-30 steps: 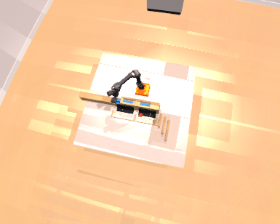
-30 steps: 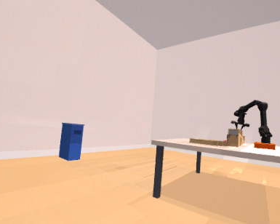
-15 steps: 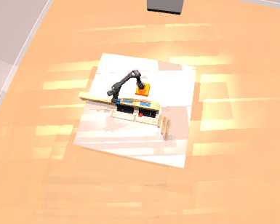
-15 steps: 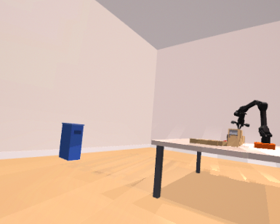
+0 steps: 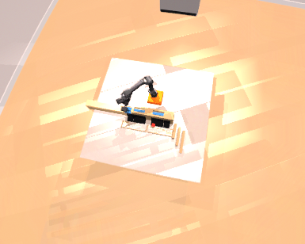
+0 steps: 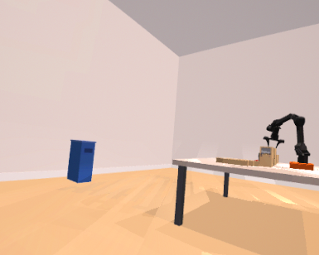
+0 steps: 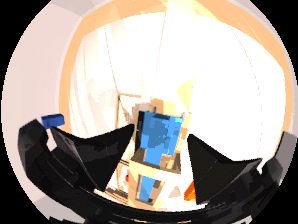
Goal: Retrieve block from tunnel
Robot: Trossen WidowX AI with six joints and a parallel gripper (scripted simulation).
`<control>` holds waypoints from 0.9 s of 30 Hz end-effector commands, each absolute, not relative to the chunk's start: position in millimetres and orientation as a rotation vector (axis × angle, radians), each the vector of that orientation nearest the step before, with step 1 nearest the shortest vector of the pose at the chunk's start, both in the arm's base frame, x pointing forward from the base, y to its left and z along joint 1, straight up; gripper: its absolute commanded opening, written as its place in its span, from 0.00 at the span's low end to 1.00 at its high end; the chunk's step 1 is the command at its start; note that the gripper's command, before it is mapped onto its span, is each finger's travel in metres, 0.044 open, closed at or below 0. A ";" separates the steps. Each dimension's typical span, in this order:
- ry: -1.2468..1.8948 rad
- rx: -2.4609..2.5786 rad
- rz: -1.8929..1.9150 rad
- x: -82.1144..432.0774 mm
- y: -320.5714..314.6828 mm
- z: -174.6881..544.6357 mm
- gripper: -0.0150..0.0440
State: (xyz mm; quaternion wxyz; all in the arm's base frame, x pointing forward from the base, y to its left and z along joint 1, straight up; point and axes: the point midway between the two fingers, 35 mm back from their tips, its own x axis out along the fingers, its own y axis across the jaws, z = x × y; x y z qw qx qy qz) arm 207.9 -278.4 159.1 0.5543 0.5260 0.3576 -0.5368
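The black gripper (image 5: 122, 101) (image 6: 274, 142) (image 7: 161, 131) is held above the tan tunnel cage (image 5: 168, 115) (image 6: 268, 157) (image 7: 157, 175), its fingers spread apart, with nothing clamped between them.

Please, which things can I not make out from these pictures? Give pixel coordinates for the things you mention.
- Small block: not identifiable in any view; the tunnel's (image 5: 164, 115) cover may hide it.
- Cage handle: too small and blurred in the top view to tell apart.
- Arm's (image 5: 137, 86) (image 6: 301, 134) base: its orange mount (image 5: 158, 101) (image 6: 301, 165) is cut off by the jaws in the wrist view.
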 end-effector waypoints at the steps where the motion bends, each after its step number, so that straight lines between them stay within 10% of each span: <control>1: 0.835 1.236 -1.259 208.8 -279.7 178.9 0.97; 12: 0.835 1.236 -1.257 212.0 -283.5 148.1 1.00; 27: 0.836 1.240 -1.266 211.3 -283.3 150.9 0.33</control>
